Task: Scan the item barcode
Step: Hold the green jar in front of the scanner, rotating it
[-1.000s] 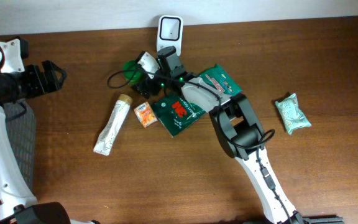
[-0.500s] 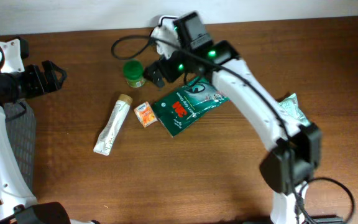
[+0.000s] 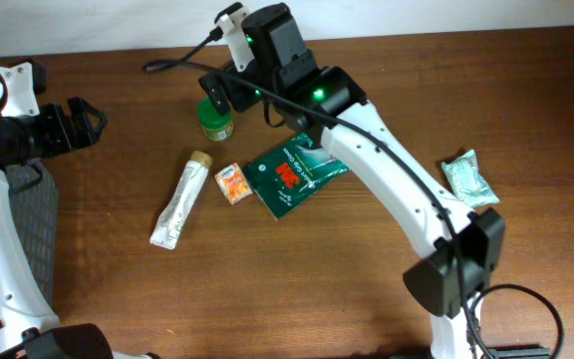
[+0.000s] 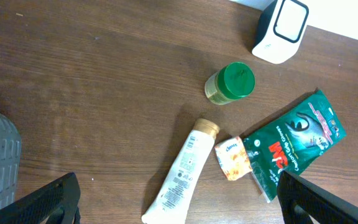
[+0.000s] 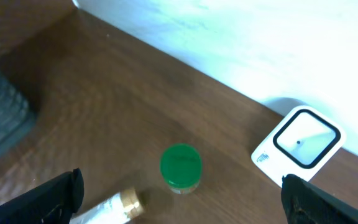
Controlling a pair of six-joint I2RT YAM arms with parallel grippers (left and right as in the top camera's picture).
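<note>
Several items lie on the wooden table: a green-lidded jar (image 3: 214, 118), a white tube (image 3: 179, 199), a small orange packet (image 3: 232, 183), a dark green pouch (image 3: 295, 172) and a mint packet (image 3: 469, 179). The white scanner (image 5: 298, 144) stands at the back wall; in the overhead view my right arm hides it. My right gripper (image 3: 225, 70) hangs open above the jar (image 5: 180, 167), holding nothing. My left gripper (image 3: 68, 128) stays open at the far left, high above the bare table and empty. The left wrist view also shows the scanner (image 4: 281, 28) and pouch (image 4: 291, 144).
A grey ribbed basket (image 3: 33, 219) sits at the table's left edge, below my left arm. A black cable (image 3: 172, 62) trails from the right wrist across the back of the table. The right arm stretches from the front right corner over the pouch.
My right arm has swung up and back, from low over the jar and pouch to high near the back wall. The left arm and the items have not moved.
</note>
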